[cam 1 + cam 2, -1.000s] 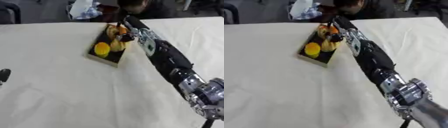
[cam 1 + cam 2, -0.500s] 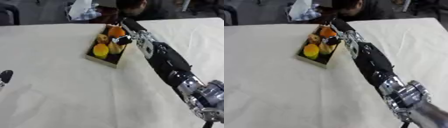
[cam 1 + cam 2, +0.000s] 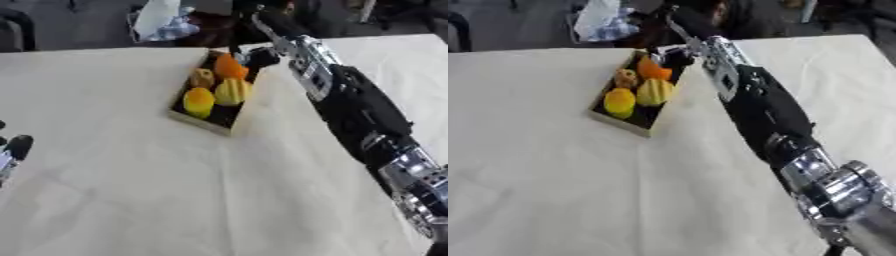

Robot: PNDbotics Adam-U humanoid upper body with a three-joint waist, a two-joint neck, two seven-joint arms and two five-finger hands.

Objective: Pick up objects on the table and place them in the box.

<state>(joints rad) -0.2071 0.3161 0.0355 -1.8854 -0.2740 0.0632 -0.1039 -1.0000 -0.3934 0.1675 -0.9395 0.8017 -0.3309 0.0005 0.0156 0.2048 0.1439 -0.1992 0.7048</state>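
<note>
- Down at the near left edge, the left hand (image 3: 12, 152) peeks into view, idle, fingers up and relaxed, holding nothing.
- Bare cream tabletop (image 3: 131, 200) fills the whole foreground.
- In from the lower right comes the right arm (image 3: 359, 112), silver joint nearest us, black forearm stretching away up the tabletop toward the far edge.
- At the table's far edge, there's the box (image 3: 199, 121), a shallow dark tray with a pale wooden rim, lying askew.
- Inside it, nearest us, a round yellow-orange fruit (image 3: 199, 99); just beside it to the right, a ribbed yellow piece (image 3: 230, 90).
- Behind those, a small brownish piece (image 3: 202, 77) on the left and an orange fruit (image 3: 228, 66) at the far end of the box.
- And at that far right corner of the box, the right hand (image 3: 261, 56) sits just beside the orange fruit; it's dark and blurred, so I cannot tell whether its fingers are spread or closed, or whether they touch anything.
- Beyond the tabletop's far edge, a crumpled white bag (image 3: 160, 19) sits on the dark floor.
</note>
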